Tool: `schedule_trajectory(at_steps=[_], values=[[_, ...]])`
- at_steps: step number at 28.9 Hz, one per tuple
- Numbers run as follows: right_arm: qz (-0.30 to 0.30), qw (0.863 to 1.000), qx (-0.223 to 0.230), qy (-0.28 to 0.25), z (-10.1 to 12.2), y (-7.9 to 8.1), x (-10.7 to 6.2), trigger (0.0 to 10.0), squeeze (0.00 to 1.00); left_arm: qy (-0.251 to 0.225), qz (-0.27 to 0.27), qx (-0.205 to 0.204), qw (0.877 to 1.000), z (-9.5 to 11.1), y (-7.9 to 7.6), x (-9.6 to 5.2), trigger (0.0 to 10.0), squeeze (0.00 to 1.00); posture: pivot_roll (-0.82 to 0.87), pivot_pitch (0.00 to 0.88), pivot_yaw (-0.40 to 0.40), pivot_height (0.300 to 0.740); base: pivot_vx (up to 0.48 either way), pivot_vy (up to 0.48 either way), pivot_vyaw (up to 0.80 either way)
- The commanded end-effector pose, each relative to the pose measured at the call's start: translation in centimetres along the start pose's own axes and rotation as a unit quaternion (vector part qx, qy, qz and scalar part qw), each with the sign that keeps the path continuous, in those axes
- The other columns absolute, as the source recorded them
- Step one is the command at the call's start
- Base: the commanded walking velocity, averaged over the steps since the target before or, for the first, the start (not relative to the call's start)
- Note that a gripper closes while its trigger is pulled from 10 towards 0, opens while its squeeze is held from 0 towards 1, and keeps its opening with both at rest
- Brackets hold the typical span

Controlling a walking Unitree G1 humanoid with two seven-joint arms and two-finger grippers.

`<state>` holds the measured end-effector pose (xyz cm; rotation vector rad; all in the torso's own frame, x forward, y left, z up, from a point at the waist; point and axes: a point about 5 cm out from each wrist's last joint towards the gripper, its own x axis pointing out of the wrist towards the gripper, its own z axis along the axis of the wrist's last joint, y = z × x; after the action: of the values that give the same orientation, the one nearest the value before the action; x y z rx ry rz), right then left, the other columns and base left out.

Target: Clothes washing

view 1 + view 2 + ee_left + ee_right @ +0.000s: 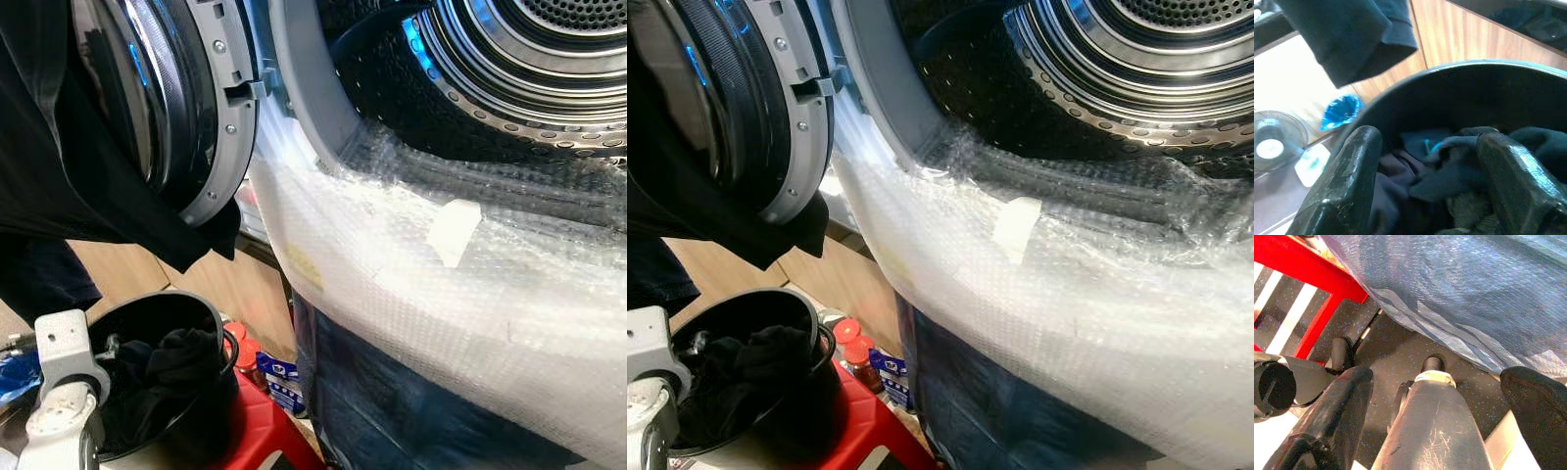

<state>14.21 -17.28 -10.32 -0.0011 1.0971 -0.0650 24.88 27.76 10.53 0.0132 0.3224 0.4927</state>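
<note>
The washing machine's drum stands open at the upper right, its front wrapped in bubble wrap. A dark garment hangs over the open door at the upper left. Below it a black bucket holds dark clothes. My left arm reaches over the bucket's near rim. In the left wrist view my left gripper is open just above the dark clothes, with nothing held. My right gripper hangs open, pointing down at the floor.
The bucket sits on a red stool. Red-capped bottles and a blue box stand between stool and machine. A small fan and a blue object lie on the floor beyond the bucket. The stool's red legs are to my left.
</note>
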Motion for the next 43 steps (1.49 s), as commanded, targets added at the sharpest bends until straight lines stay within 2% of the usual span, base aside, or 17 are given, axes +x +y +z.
schedule_trajectory(at_steps=[1,6,10,13,16,19,20,23,24,26,28,32,34,38,43], values=[[0.012,1.0,-0.014,0.013,-0.5,0.7,0.0,10.0,0.0,-0.001,-0.001,-0.004,1.0,-0.2,0.0,0.0,10.0,0.0,0.12,0.054,0.15,0.74,0.0,0.0,0.0],[0.011,0.999,-0.03,0.013,-0.4,0.4,0.0,10.0,0.0,0.003,-0.025,-0.016,1.0,-0.7,-1.2,-0.1,10.0,0.0,0.11,0.049,0.15,0.74,0.0,0.0,0.0],[0.009,0.999,-0.036,0.014,-0.5,0.1,0.0,10.0,0.0,-0.007,-0.098,-0.007,0.995,-0.6,-3.7,-0.4,10.0,0.0,0.1,0.038,0.151,0.74,0.0,0.0,0.0],[0.007,0.999,-0.032,0.014,-0.6,0.0,-0.1,10.0,0.0,-0.004,-0.135,0.01,0.991,-1.0,-4.7,-0.7,10.0,0.0,0.09,0.033,0.154,0.74,0.0,0.0,0.0],[0.007,0.999,-0.031,0.014,-0.6,0.1,-0.1,10.0,0.0,-0.004,-0.152,0.014,0.988,-1.3,-5.0,-0.9,10.0,0.0,0.09,0.023,0.159,0.74,0.0,0.0,0.0],[0.005,1.0,-0.021,0.014,-0.7,0.1,-0.1,10.0,0.0,-0.006,-0.166,0.019,0.986,-1.4,-4.9,-1.1,10.0,0.0,0.09,0.02,0.164,0.74,0.0,0.0,0.0],[-0.001,1.0,-0.004,0.016,-0.8,0.1,-0.1,10.0,0.0,-0.015,-0.172,0.038,0.984,-1.4,-4.7,-1.2,10.0,0.0,0.1,0.02,0.17,0.74,0.0,0.0,0.0],[-0.004,1.0,0.005,0.018,-0.9,0.1,-0.1,10.0,0.0,-0.035,-0.162,0.042,0.985,-1.0,-4.1,-1.2,10.0,0.0,0.1,0.02,0.168,0.74,0.0,0.0,0.0],[-0.004,1.0,0.004,0.017,-0.8,0.1,-0.1,10.0,0.0,-0.048,-0.157,0.038,0.986,-0.5,-3.9,-1.2,10.0,0.0,0.11,0.027,0.167,0.74,0.0,0.0,0.0],[-0.002,1.0,0.008,0.015,-0.7,0.3,-0.1,10.0,0.0,-0.104,-0.13,0.029,0.986,1.4,-2.6,-1.5,10.0,0.0,0.12,0.032,0.169,0.74,0.0,0.0,0.0],[-0.001,1.0,0.009,0.015,-0.6,0.4,0.0,10.0,0.0,-0.111,-0.123,0.027,0.986,1.6,-2.2,-1.9,10.0,0.0,0.12,0.036,0.167,0.74,0.0,0.0,0.0],[0.001,1.0,0.007,0.016,-0.6,0.6,0.0,10.0,0.0,-0.103,-0.122,0.021,0.987,0.9,-2.2,-2.3,10.0,0.0,0.14,0.039,0.162,0.74,0.0,0.0,0.0],[0.003,1.0,0.006,0.016,-0.6,0.6,0.0,10.0,0.0,-0.086,-0.115,0.009,0.99,0.4,-2.2,-2.2,10.0,0.0,0.14,0.037,0.161,0.74,0.0,0.0,0.0],[0.001,1.0,0.008,0.015,-0.5,0.5,0.0,10.0,0.0,-0.081,-0.106,-0.009,0.991,0.3,-2.1,-2.1,10.0,0.0,0.14,0.039,0.16,0.74,0.0,0.0,0.0],[0.001,1.0,0.006,0.015,-0.5,0.4,0.0,10.0,0.0,-0.032,-0.085,-0.039,0.995,-0.8,-1.8,-1.4,10.0,0.0,0.14,0.037,0.161,0.74,0.0,0.0,0.0]])
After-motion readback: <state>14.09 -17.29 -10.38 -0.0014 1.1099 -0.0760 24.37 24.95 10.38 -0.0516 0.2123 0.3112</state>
